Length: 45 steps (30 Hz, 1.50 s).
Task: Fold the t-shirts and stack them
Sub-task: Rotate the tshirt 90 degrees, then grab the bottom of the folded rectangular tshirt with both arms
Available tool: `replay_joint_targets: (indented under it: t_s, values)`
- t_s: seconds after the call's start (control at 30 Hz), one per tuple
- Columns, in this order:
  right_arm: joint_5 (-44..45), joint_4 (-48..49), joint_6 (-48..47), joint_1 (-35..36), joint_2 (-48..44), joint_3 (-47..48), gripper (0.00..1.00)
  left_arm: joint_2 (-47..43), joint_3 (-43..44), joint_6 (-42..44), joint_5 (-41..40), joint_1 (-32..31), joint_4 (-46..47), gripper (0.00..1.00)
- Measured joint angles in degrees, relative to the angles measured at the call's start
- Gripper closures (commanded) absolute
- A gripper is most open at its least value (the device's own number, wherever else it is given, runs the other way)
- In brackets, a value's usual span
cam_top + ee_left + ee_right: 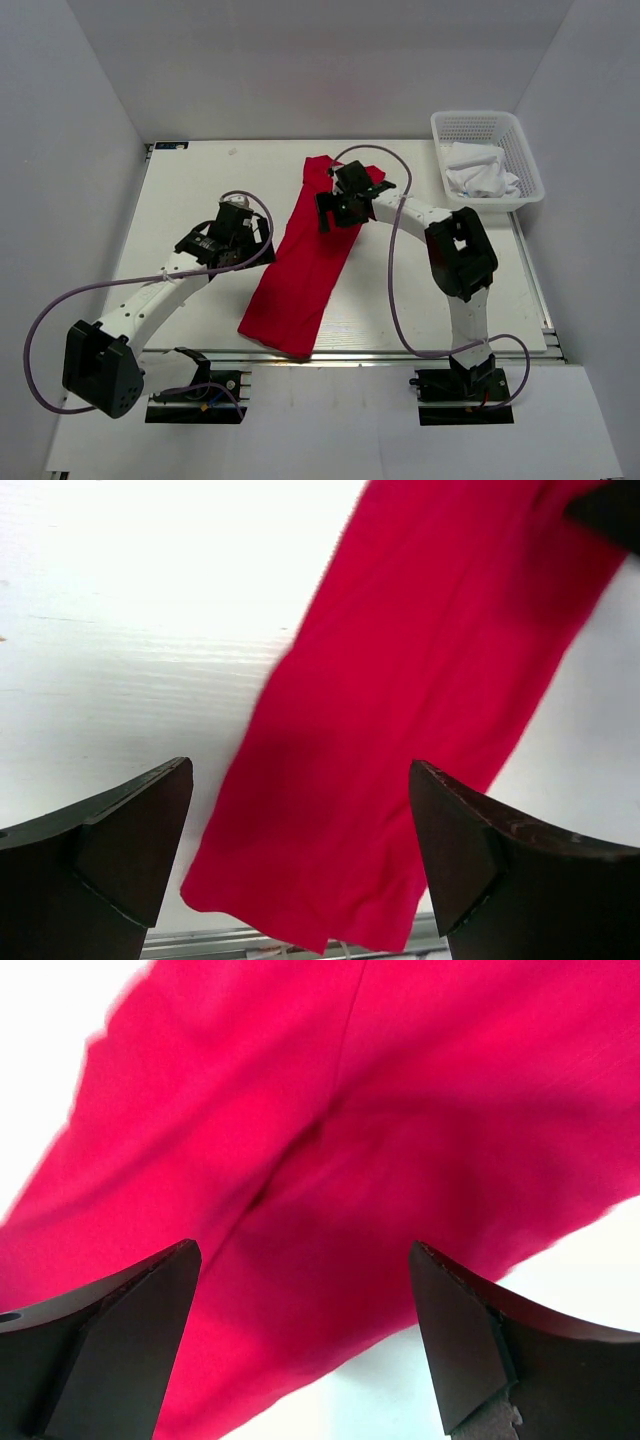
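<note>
- Top external view shows the red t-shirt [305, 265] lying as a long narrow strip on the table [190, 190]. It slants from the far middle down to the near edge, slightly left of centre. Judging by that shape, it looks already folded lengthwise.
- Right gripper [333, 207] hangs over the far end of the strip, jaws spread wide and holding nothing. Its wrist view shows red cloth with a soft crease filling the gap between the fingers [130, 1330], so it seems lined up to come down on that end.
- Left gripper [232, 238] sits just left of the strip's middle, above bare table, jaws likewise spread and empty. Its wrist view looks along the near half of the shirt towards the table's near edge.
- Neither arm touches the cloth, as far as I can tell.
- A white basket [480, 118] at the far right corner holds crumpled white cloth [480, 172], well apart from the shirt.
- My judgement is that the next fold is crosswise. A strip this long and thin probably needs both ends controlled, which would explain why the arms are spaced along it.
</note>
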Motion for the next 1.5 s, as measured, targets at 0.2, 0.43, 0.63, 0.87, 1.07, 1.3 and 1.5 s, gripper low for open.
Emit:
replay_joint_targets:
  t_s: [0.2,0.43,0.63,0.87,1.07,1.3,1.5]
  values:
    - [-1.8,-1.0,2.4,-0.1,2.1,-1.7,0.10,-0.2,-0.9,-1.2,-3.1,0.4,0.2,0.01]
    - [-3.8,-1.0,3.8,-4.3,8.0,5.7,0.10,-0.5,-1.0,-0.9,-3.6,0.7,1.2,0.01]
    - [-5.6,-1.4,3.3,-10.9,15.5,17.2,0.10,1.4,-0.8,0.7,-2.1,0.8,3.8,0.01]
    - [-5.7,-4.7,-2.6,-15.5,24.3,32.5,0.10,10.1,1.1,3.8,3.5,0.6,6.2,0.01]
    - [-8.0,-1.9,-4.2,-14.6,10.0,13.7,0.10,14.1,1.1,7.8,12.8,-0.8,10.2,0.01]
    - [-9.8,9.0,4.2,-12.7,-21.5,-21.7,0.10,17.2,-1.0,10.7,18.9,-4.2,14.1,0.01]
    - [-11.7,10.2,8.6,-12.3,-33.5,-39.6,0.10,18.9,-3.3,11.4,20.9,-7.6,16.4,0.04]
